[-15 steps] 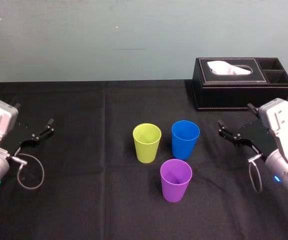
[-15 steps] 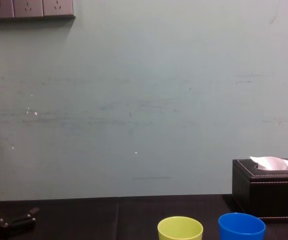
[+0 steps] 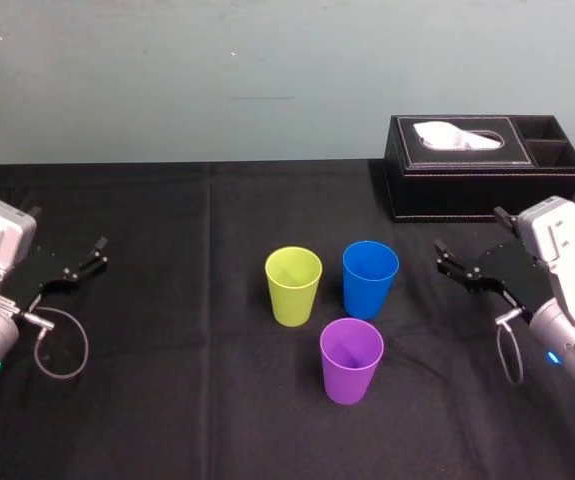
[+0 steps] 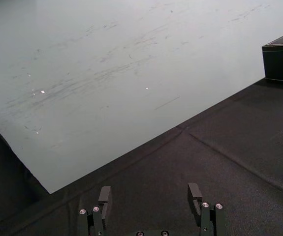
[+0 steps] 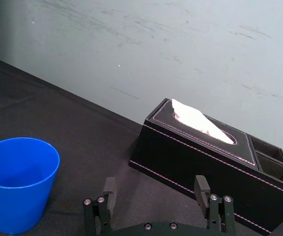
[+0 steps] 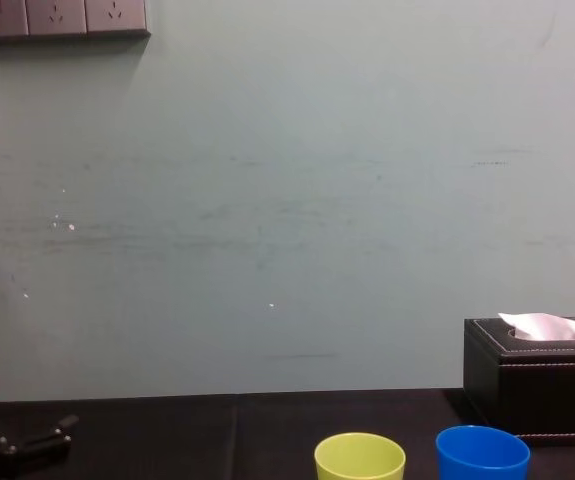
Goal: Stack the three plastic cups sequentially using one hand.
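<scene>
Head view, yellow-green cup (image 3: 293, 285), blue cup (image 3: 370, 278), purple cup (image 3: 351, 360) upright, close together, left gripper (image 4: 150, 189) and right gripper (image 5: 155, 182) either side, jaws spread, empty.

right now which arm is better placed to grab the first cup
Right, probably. The right gripper, fingers open, sits nearer the blue cup than the left gripper, also open, does to the yellow-green cup; the purple cup stands nearest the robot.
</scene>
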`<state>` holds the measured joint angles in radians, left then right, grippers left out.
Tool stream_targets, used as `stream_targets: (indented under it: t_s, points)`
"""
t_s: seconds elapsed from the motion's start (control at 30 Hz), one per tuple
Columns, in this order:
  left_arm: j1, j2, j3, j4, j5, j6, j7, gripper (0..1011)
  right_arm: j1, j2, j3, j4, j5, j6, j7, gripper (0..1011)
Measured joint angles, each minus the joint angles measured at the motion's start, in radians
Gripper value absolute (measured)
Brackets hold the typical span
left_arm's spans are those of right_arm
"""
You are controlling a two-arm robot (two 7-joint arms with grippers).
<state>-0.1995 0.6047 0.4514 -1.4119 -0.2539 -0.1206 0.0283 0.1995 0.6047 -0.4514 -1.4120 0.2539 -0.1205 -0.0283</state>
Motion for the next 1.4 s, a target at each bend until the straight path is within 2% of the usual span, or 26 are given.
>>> stream_targets:
  t_s: [1.4]
  points:
    - [0.000,0.000,0.000,0.000,0.000,0.000,0.000,1010,0.000,0.000,0.000,0.000,0.000,0.000,0.000,1003]
